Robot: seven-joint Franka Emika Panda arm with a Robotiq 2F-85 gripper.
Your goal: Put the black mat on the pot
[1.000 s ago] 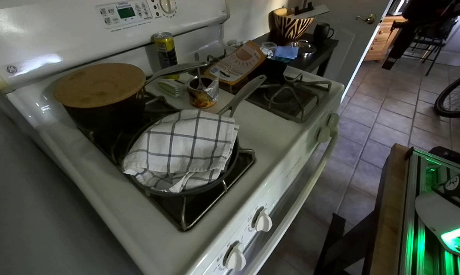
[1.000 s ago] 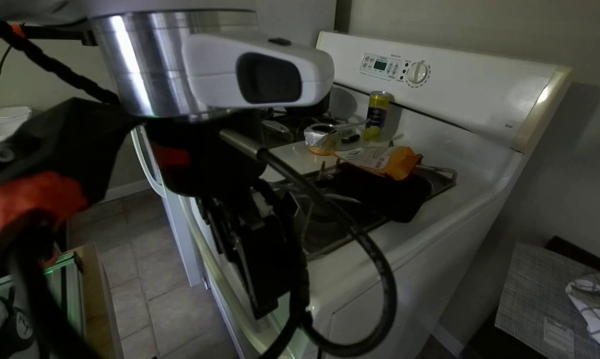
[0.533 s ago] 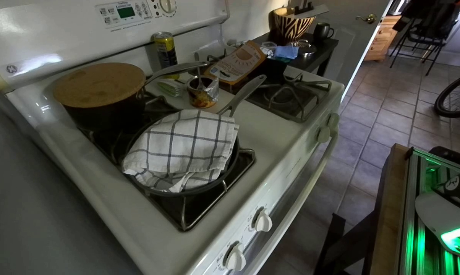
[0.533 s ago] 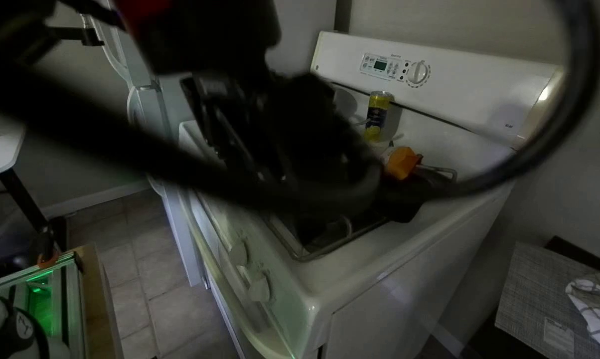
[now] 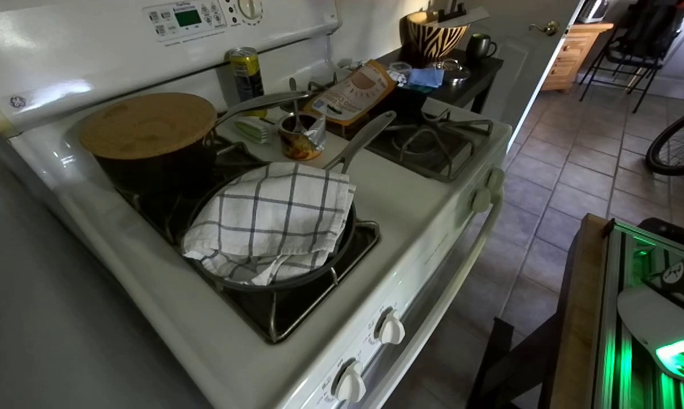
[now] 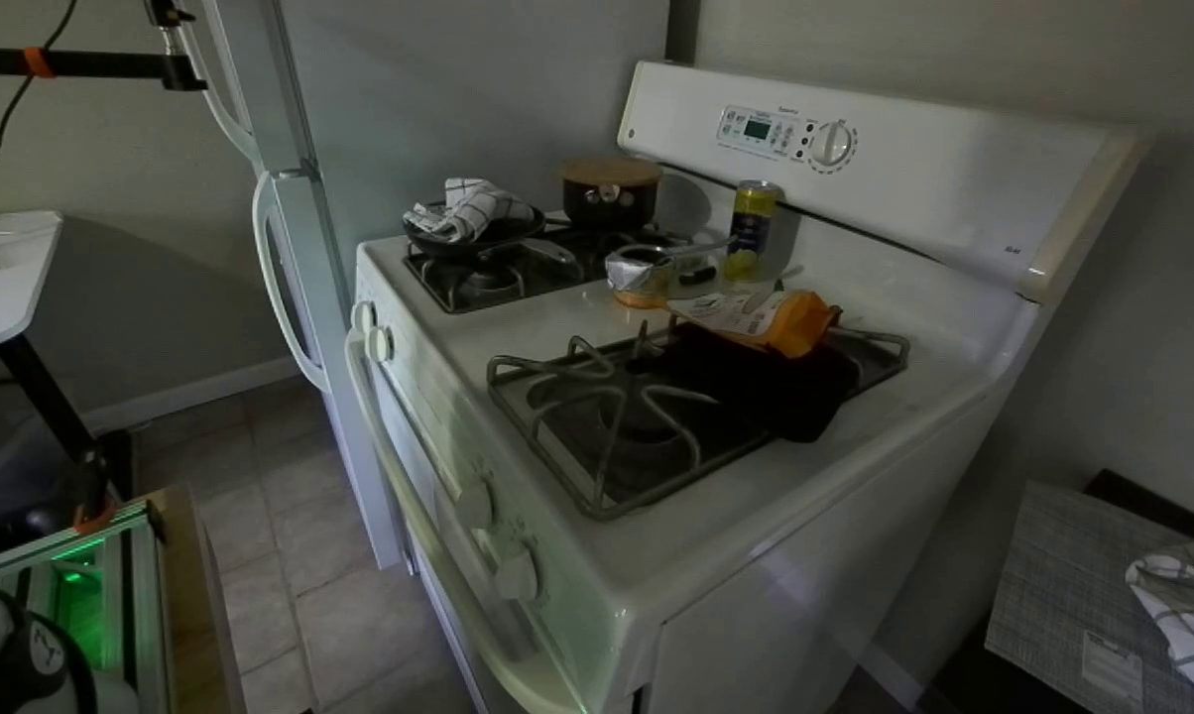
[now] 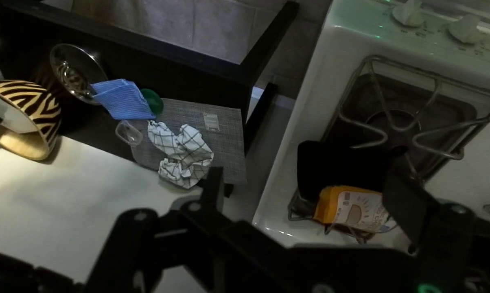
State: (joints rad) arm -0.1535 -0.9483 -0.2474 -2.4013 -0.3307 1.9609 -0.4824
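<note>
The black mat (image 6: pixel 790 402) lies on the rear part of a grate (image 6: pixel 612 436) on the stove (image 6: pixel 518 332), a corner reaching past the metal over the white top — its inner edge is too dark to make out. An orange-and-white bag (image 7: pixel 357 207) rests partly over it. The tool (image 7: pixel 308 185) is spread wide, its jaws well apart; in the wrist view the mat shows through the gap, and one jaw partly covers the bag's end.

The pot (image 5: pixel 149 136) stands well apart from the mat, at the back of the opposite burner, tan-brown top upward, its long metal handle pointing past a yellow can (image 5: pixel 245 76). Just in front of it sits a pan (image 5: pixel 346 236) with a white grid-checked cloth (image 5: pixel 279 216) heaped over it. In both exterior views an opened tin (image 5: pixel 297 142) stands near the can, between pot and mat.

Beside the stove, a dark bench (image 7: pixel 196 81) carries a zebra-striped bowl (image 7: pixel 35 106), a steel lid (image 7: pixel 77 73), a blue cloth (image 7: pixel 123 99) and a grey placemat (image 7: pixel 226 150) — a crumpled checked cloth (image 7: pixel 186 152) lies on that.
</note>
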